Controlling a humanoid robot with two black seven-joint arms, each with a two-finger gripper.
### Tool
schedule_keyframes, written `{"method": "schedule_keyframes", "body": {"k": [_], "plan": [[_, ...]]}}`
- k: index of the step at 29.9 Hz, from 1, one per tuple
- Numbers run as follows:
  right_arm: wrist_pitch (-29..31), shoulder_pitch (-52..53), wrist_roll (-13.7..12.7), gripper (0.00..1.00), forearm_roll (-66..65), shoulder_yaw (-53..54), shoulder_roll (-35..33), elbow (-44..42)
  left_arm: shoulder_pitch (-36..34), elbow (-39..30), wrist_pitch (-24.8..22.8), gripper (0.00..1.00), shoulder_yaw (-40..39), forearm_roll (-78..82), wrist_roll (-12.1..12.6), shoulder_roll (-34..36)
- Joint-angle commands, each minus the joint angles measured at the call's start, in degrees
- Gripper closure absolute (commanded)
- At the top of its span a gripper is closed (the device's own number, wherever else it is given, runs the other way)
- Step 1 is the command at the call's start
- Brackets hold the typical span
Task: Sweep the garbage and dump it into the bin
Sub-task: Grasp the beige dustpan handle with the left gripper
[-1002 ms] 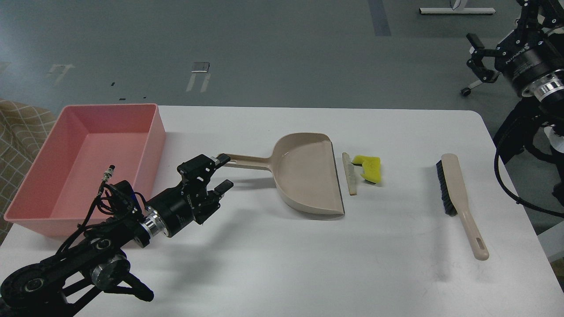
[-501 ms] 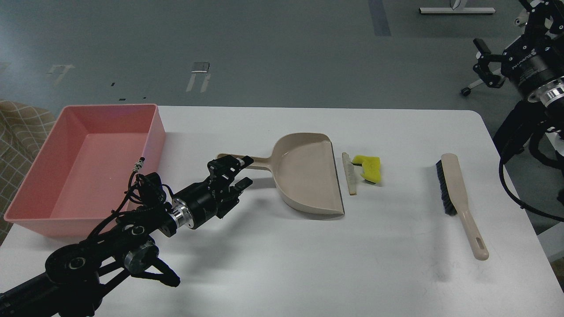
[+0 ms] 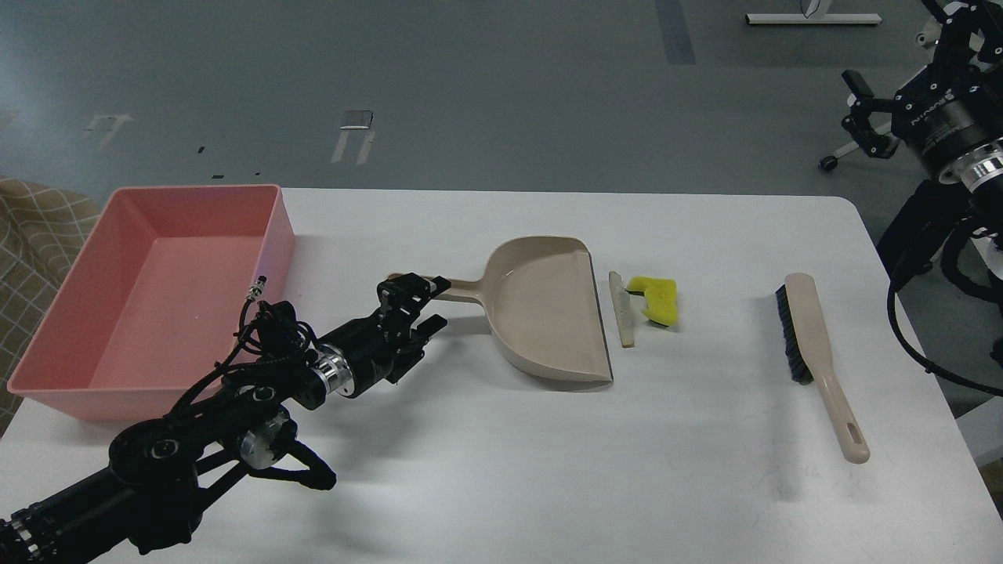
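One pink bin (image 3: pixel 157 290), one beige dustpan (image 3: pixel 548 309), one hand brush (image 3: pixel 819 352) and two scraps of garbage lie on a single white table (image 3: pixel 548 470); two black arms reach in, one from each side.

The table has a smooth white top with rounded corners. Behind its far edge the room shows a grey floor (image 3: pixel 486 94) with a few tape marks, and a piece of checked tan cloth (image 3: pixel 31 235) sits past the left edge.

The bin is a shallow rectangular tub with rounded corners, standing at the far left corner of the table with nothing visible inside. The dustpan lies near the middle of the table, its straight dark-lipped mouth facing right and its thin handle pointing left toward the bin. Just right of that mouth lies the bread slice (image 3: pixel 622 307), a thin pale strip with a tan crust, parallel to the lip. Just beside it on the right is the sponge piece (image 3: pixel 657 298), bright yellow, notched, with a dark layer at its edge. The brush lies well apart toward the right edge, bristles dark, handle pointing to the near edge.

The left gripper (image 3: pixel 427 301) has its fingers spread at the middle of the dustpan handle, not closed on it. The right gripper (image 3: pixel 866 117) hangs beyond the far right corner, off the table; its fingers are apart.
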Motion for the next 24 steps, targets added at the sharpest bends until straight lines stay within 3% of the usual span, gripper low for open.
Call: {"method": "schedule_keyframes", "body": {"k": [1, 11, 24], "plan": [[0.00, 0.00, 0.00, 0.00, 0.00, 0.00, 0.14, -0.04, -0.65, 1.04, 0.34, 0.37, -0.03, -0.07, 0.37, -0.25], [0.00, -0.26, 0.09, 0.00, 0.00, 0.00, 0.14, -0.04, -2.32, 4.11, 0.95, 0.37, 0.06, -0.25, 1.86, -2.44], [0.00, -0.44, 0.00, 0.00, 0.00, 0.00, -0.12, -0.04, -3.46, 5.97, 0.95, 0.44, 0.06, -0.25, 1.69, -2.80]]}}
